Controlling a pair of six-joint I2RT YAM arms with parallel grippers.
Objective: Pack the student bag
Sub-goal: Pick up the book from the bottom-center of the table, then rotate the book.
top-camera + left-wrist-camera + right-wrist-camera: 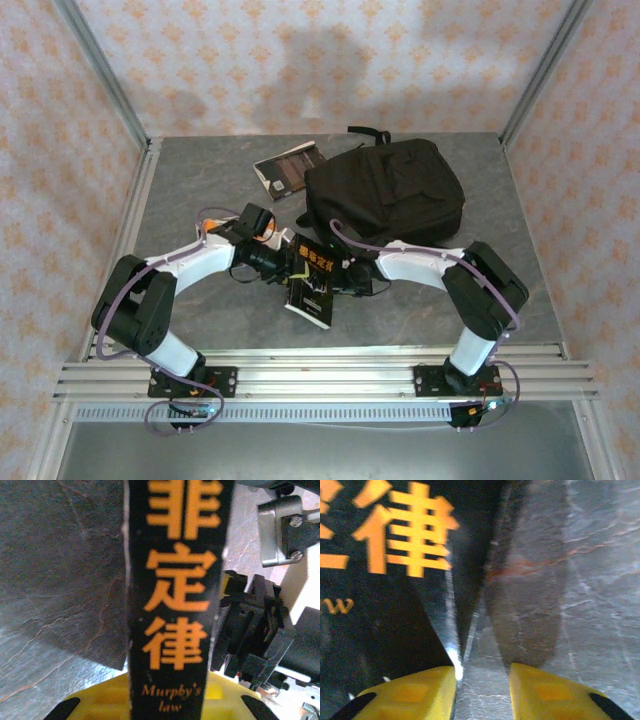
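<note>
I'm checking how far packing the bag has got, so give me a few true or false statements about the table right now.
1. The large black fabric backpack lies on the far right part of the grey stone-patterned table. True.
2. The black book with orange lettering is inside the backpack. False: it is outside, between the left hand and the right hand.
3. A second, dark-covered book lies on the table just left of the backpack. True.
4. The right hand's yellow fingers are pressed together. False: bare table shows in the gap between them.
5. The small English words on the black book read "Murphy's law". True.
</note>
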